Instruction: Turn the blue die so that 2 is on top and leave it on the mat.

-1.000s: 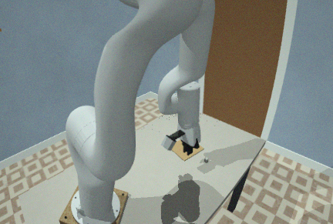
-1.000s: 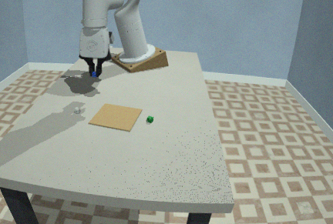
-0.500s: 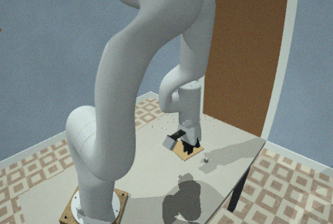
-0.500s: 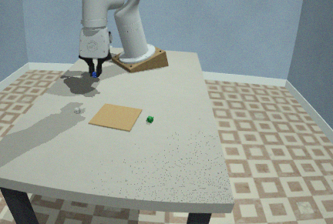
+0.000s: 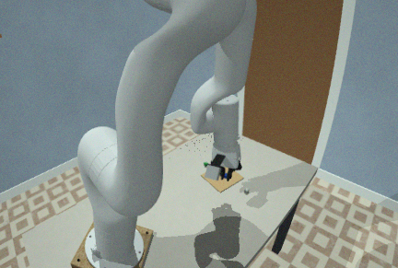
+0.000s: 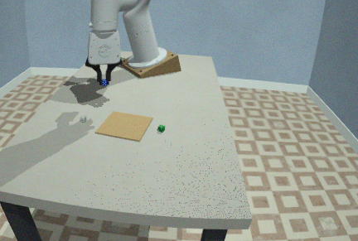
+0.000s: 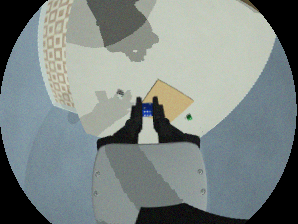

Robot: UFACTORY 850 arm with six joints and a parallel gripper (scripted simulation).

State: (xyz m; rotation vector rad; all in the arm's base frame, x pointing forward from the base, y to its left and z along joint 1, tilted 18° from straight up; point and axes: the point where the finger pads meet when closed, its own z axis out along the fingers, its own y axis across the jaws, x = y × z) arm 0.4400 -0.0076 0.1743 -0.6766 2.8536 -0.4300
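Note:
My gripper (image 6: pixel 104 81) is shut on the small blue die (image 6: pixel 104 83) and holds it in the air, well above the table and behind the mat. The die also shows between the black fingertips in the wrist view (image 7: pixel 147 111). The tan square mat (image 6: pixel 124 125) lies flat on the table with nothing on it. The green die (image 6: pixel 161 128) lies on the table just right of the mat. The white die (image 6: pixel 83 118) lies on the table left of the mat. In the top view the gripper (image 5: pixel 226 172) hangs over the mat (image 5: pixel 222 180).
The arm's wooden base (image 6: pixel 151 66) stands at the far end of the table. The table's edges are near at the front and right. The arm casts large shadows on the left part of the table.

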